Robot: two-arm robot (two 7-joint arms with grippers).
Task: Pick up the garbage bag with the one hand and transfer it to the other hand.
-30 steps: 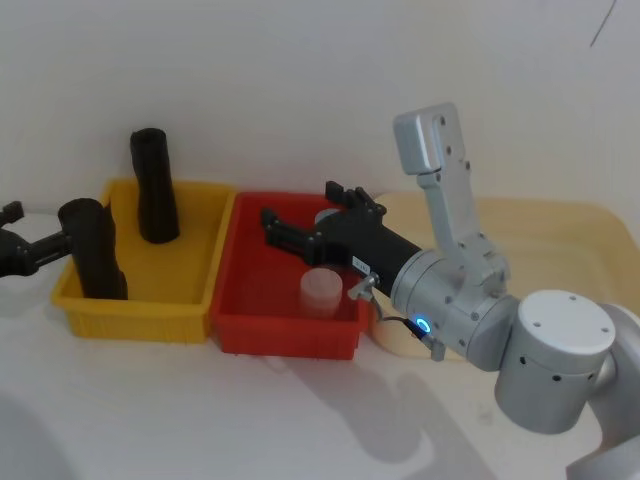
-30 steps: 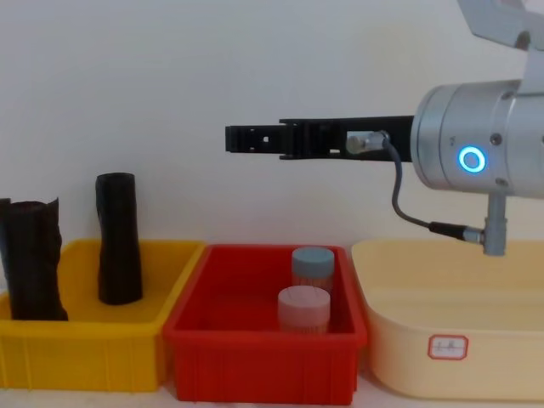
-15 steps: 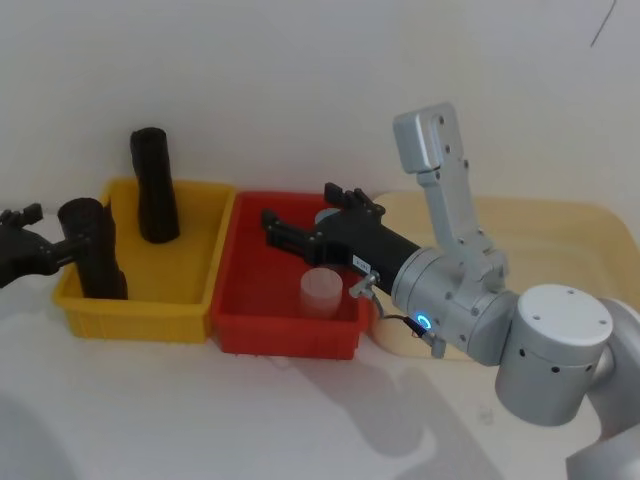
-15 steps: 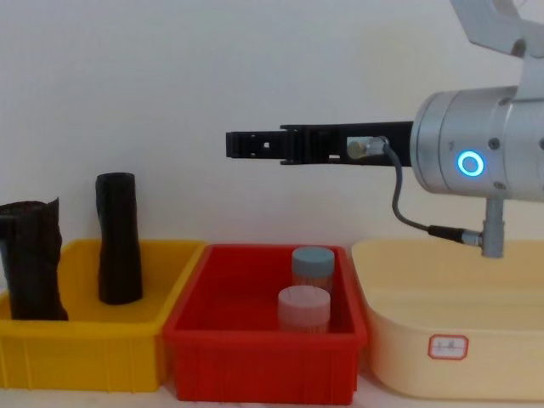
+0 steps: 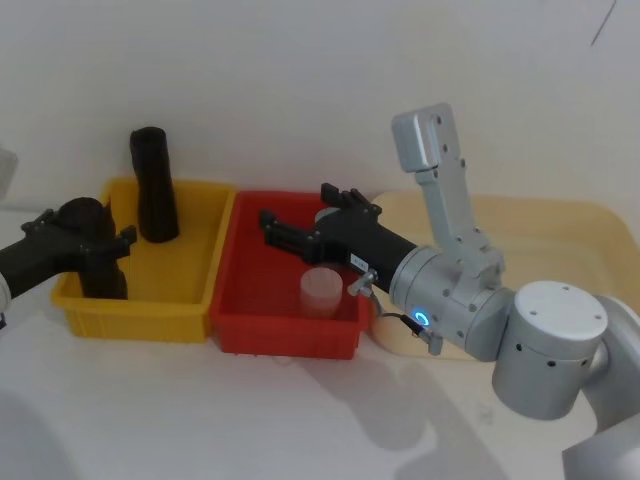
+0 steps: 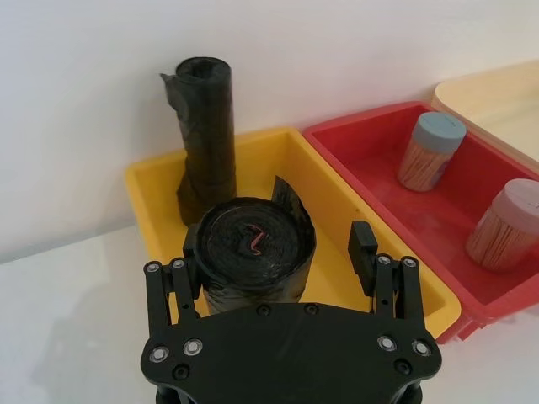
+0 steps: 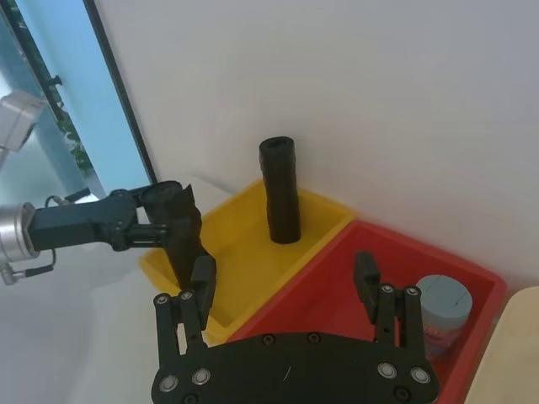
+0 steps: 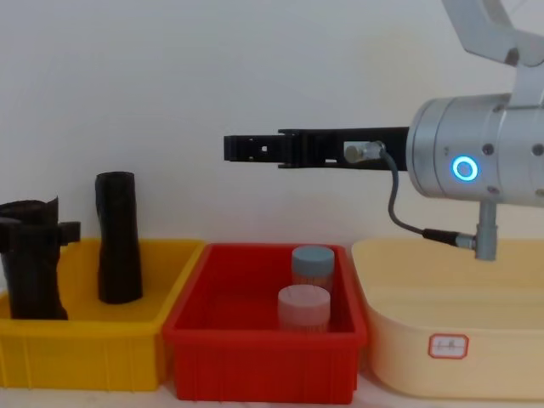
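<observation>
Black garbage bag (image 6: 251,259) (red squiggle on top), yellow bin (image 5: 130,320), red bin (image 5: 285,335), cream tub (image 8: 399,340)

The right arm (image 5: 545,350) was built of smooth silver-grey cylinders with round end caps and a flat, rounded upper link (image 5: 440,170). The right wrist (image 8: 493,127) bore a glowing blue ring light (image 8: 463,168) and a grey cable (image 8: 393,200) looping from a metal plug. The right gripper (image 7: 284,269) was matte black, with a broad palm plate studded with silver screws (image 7: 386,370) and two slim fingers; the left gripper (image 6: 278,252) matched it, on a silver left wrist (image 7: 13,231).
</observation>
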